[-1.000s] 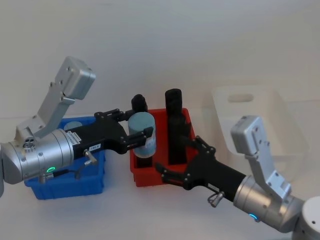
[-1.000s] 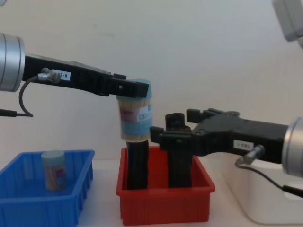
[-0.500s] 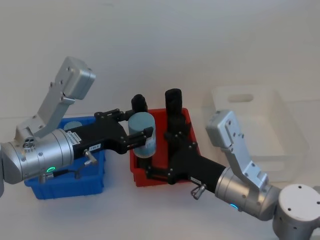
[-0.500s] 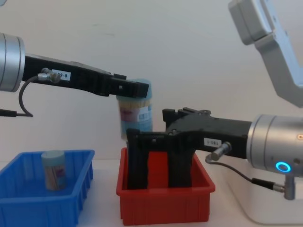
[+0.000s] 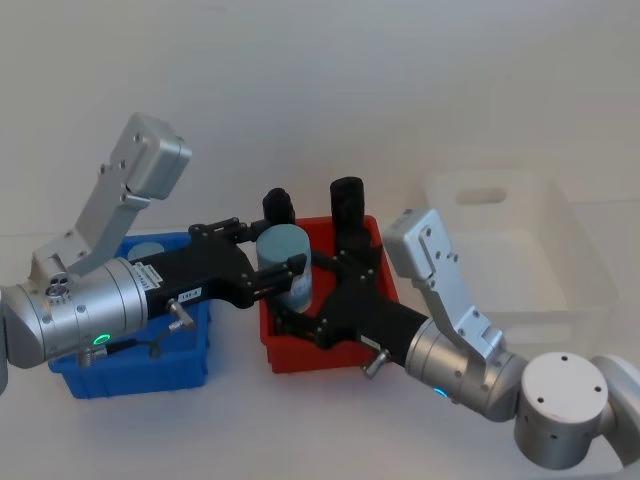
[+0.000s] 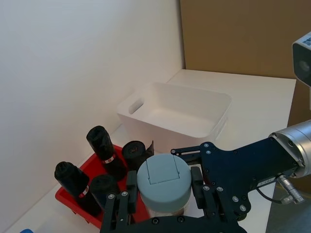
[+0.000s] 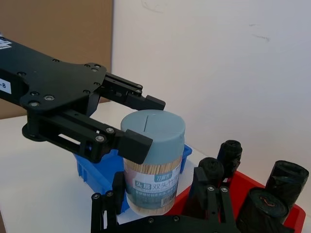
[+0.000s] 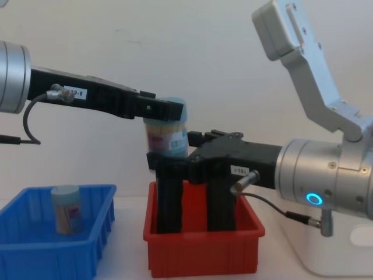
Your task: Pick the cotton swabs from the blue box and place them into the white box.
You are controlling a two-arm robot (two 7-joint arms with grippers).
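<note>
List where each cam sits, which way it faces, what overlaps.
Head: up high, looking down; both arms, left pincer holding the tub over the red bin, right pincer open at its base.
Chest: lower, looking across; blue box left, white box right, both arms.
Left wrist: on left arm, down over its pincer onto the tub lid.
Right wrist: on right arm, over its pincer at the tub label.
Shared: all see tub, red bin.

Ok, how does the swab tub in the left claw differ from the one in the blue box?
The gripped tub hangs above the red bin, left claw shut at its lid, open right claw flanking its base. The other tub stands in the blue box, untouched. Both are upright with pale blue lids.
</note>
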